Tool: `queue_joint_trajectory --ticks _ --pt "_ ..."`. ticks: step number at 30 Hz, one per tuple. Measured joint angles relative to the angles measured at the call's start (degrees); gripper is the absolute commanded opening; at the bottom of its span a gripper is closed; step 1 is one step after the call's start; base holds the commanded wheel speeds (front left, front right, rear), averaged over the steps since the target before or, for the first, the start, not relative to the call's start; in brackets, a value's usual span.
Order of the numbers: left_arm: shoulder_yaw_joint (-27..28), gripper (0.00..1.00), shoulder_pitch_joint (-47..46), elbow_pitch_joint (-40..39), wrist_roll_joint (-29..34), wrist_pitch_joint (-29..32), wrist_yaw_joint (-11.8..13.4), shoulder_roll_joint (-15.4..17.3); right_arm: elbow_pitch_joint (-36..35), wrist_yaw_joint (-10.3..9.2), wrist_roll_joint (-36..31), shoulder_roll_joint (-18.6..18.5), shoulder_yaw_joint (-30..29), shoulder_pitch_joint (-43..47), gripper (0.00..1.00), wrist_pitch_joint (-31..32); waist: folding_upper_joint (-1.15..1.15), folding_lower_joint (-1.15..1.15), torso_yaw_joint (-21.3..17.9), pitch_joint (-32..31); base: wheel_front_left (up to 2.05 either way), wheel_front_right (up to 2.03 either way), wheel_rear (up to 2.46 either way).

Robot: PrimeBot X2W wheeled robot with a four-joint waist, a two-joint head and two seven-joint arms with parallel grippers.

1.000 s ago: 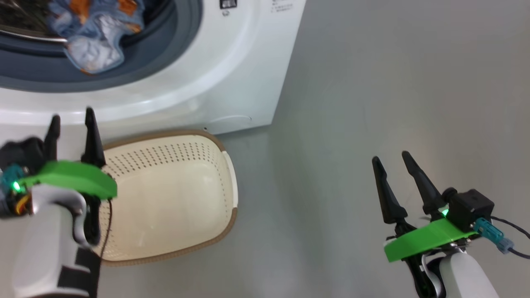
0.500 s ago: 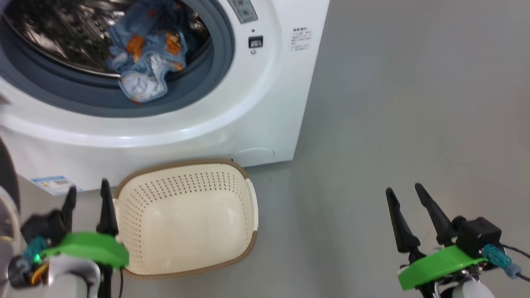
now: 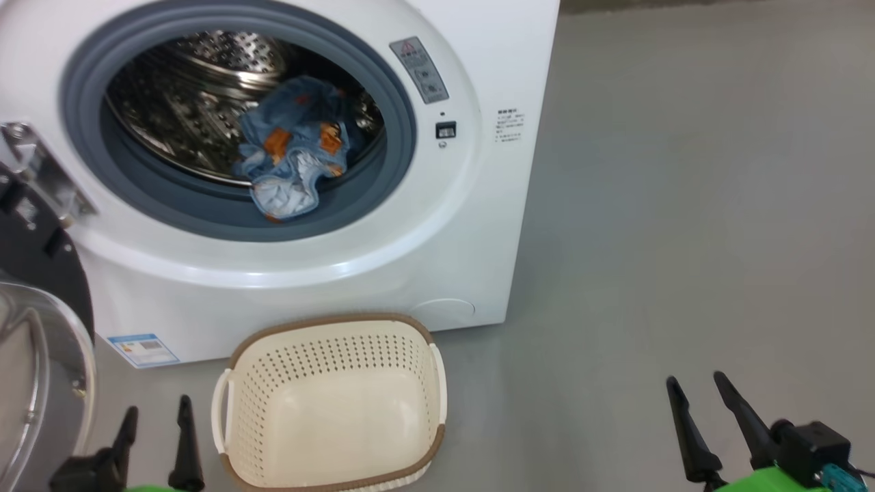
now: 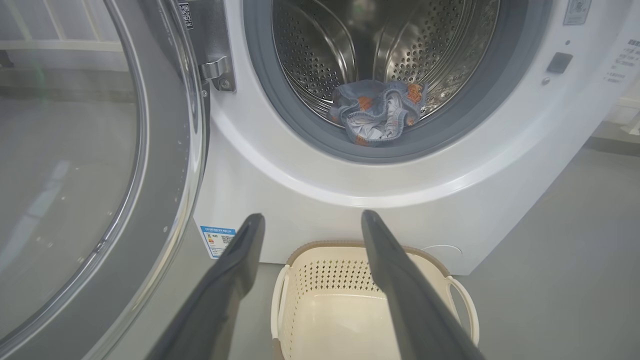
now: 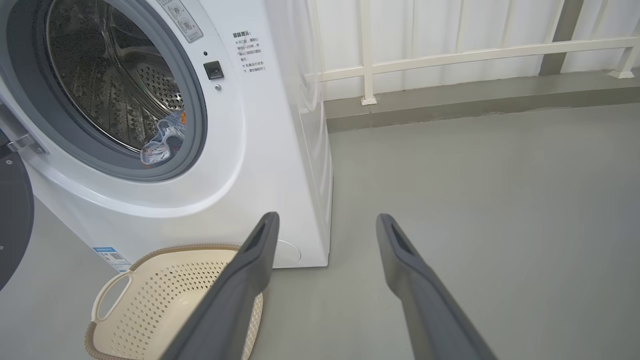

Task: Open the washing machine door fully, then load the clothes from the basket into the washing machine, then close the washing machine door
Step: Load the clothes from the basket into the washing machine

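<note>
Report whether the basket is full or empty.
Empty: the basket shows a bare cream floor, and the clothes lie inside the washing machine.

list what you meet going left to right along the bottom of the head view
washing machine door → left gripper, jaws apart → basket → grey floor → right gripper, jaws apart
</note>
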Motion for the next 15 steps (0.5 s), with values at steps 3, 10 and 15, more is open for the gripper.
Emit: queue_joint_trajectory --ticks 3,10,15 --pt "-1.0 1.0 2.6 -2.5 -0.1 0.0 0.0 0.1 -0.4 0.0 0.2 -0.1 -1.5 1.9 1.0 0.0 0.0 0.0 0.8 -1.4 0.0 0.0 0.0" --pt "-1.0 1.0 4.3 -3.8 -1.2 0.0 0.0 0.2 -0.8 0.0 0.2 0.0 -2.3 2.8 1.0 0.0 0.0 0.0 1.5 -2.1 0.0 0.0 0.0" --pt "-1.4 1.0 4.3 -4.0 -1.2 0.0 0.0 0.2 -0.8 0.0 0.2 0.1 -2.4 2.8 1.0 0.0 0.0 0.0 1.6 -2.1 0.0 0.0 0.0"
